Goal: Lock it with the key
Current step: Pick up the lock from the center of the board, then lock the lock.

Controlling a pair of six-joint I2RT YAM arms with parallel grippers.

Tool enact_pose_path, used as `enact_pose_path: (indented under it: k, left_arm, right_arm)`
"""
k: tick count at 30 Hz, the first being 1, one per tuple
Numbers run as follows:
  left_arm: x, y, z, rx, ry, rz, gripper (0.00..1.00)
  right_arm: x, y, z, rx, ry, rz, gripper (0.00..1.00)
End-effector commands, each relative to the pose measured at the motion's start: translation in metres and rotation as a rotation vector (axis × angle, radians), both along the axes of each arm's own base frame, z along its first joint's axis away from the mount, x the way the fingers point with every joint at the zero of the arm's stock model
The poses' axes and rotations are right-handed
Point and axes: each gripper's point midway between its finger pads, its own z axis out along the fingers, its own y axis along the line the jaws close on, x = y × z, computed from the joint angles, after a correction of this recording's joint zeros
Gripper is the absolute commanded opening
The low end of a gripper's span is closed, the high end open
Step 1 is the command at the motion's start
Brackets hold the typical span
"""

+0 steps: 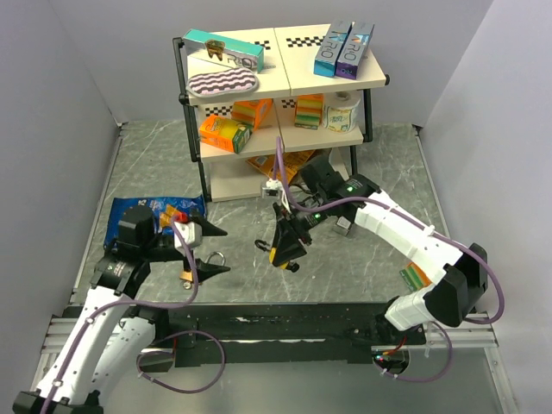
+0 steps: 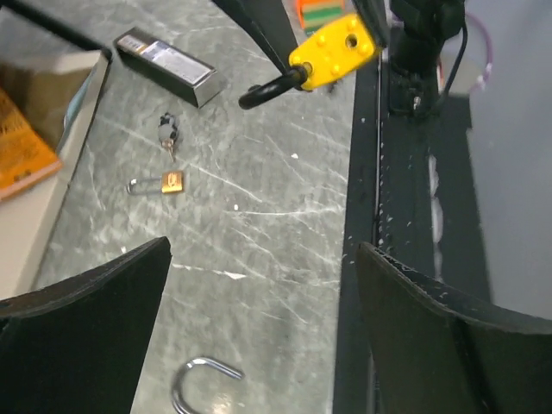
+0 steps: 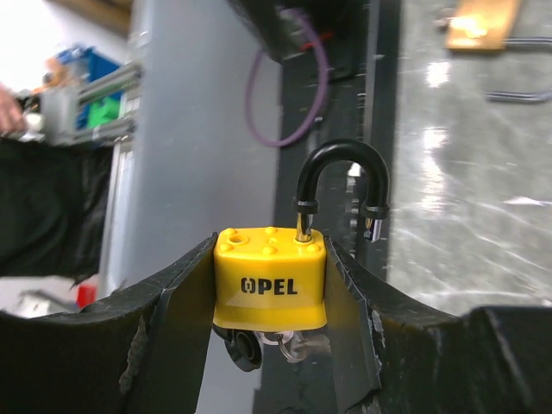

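The padlock (image 3: 270, 278) looks glossy yellow, perhaps plastic-coated.

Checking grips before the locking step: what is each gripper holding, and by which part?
The right gripper clamps the yellow padlock by the sides of its body. The left gripper is open, holding nothing.

Both arms share one build: the left arm (image 1: 90, 341) and the right arm (image 1: 405, 228) have smooth white shells joined by chunky black motor housings (image 1: 454, 293). Thin purple cables (image 3: 287, 141) loop loosely along each. The jaws are broad matte-black wedges with scuffed, chipped edges. A small green light (image 1: 349, 183) glows near the right wrist.
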Motion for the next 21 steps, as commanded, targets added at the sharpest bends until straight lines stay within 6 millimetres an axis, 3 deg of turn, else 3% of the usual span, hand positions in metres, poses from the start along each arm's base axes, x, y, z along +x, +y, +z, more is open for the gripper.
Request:
enact_pose_path:
  k: [1, 7, 14, 16, 21]
  left_arm:
    - [0.008, -0.015, 0.017, 0.003, -0.272, -0.036, 0.91]
    - [-0.003, -0.034, 0.023, 0.016, -0.424, -0.121, 0.77]
    - [-0.027, -0.061, 0.024, 0.018, -0.433, -0.233, 0.58]
    - [-0.037, -0.069, 0.025, 0.013, -0.444, -0.274, 0.56]
    - [-0.037, -0.075, 0.02, 0.027, -0.43, -0.281, 0.52]
  right_arm:
    - [-0.032, 0.004, 0.03, 0.095, 0.053, 0.146, 0.0]
    - [-0.04, 0.008, 0.032, 0.093, 0.125, 0.174, 0.0]
    - [-0.043, 0.012, 0.027, 0.07, 0.204, 0.178, 0.0]
    - [-0.042, 0.013, 0.026, 0.067, 0.215, 0.179, 0.0]
    - [-0.045, 0.014, 0.027, 0.065, 0.241, 0.193, 0.0]
